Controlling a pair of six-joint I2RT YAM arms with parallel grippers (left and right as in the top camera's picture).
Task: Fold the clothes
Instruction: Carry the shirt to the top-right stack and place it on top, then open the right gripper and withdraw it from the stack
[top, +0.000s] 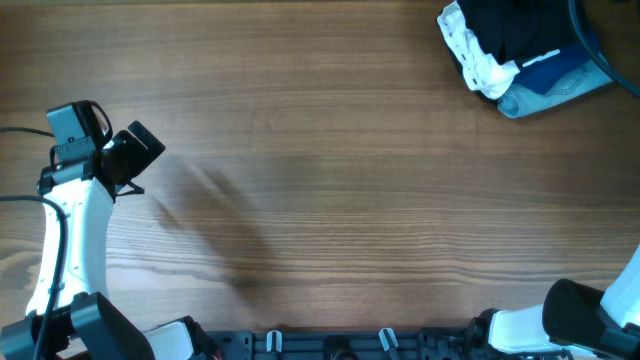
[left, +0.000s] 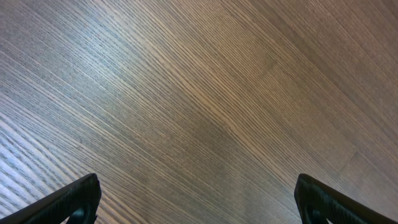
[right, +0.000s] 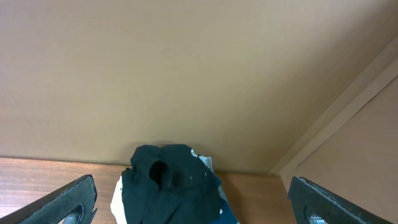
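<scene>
A wide wooden table (top: 330, 180) filled the overhead view, mostly bare. In its far right corner sat a heap of clothing: the black garment (top: 515, 25) lay crumpled on top of a white piece (top: 478, 55) and a light-blue piece (top: 555, 85), partly cut off by the picture's edge. The right gripper (right: 193, 202) hung with jaws spread wide, empty, the black garment straight ahead between them and some way off. The left gripper (left: 199, 199), also spread and empty, hovered over bare wood at the near left, well apart from the heap. The right arm looked the nearer; the garment's long axis could not be told
</scene>
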